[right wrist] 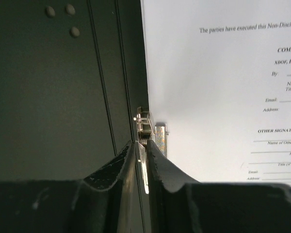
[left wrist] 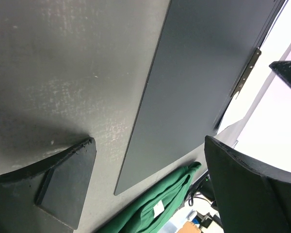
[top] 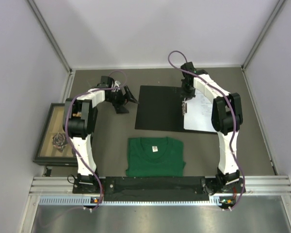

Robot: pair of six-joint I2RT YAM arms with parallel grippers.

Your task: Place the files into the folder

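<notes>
Two robot arms rise from the near edge of a dark table point(top: 111, 141). Nearest them lies one folded green T-shirt point(top: 155, 156), and at the left one dark-framed picture box point(top: 56, 134). Beyond the shirt, one folder point(top: 157, 108) lies open, black inside faces up. The files point(top: 200, 112), white printed sheets too closely stacked to count, rest on its right half. The right gripper point(right wrist: 140, 145) pinches narrowly on the single metal clip point(right wrist: 144, 127) at the papers' left edge. The left gripper point(top: 127, 102) hangs spread wide, just left of the folder, holding nothing.
</notes>
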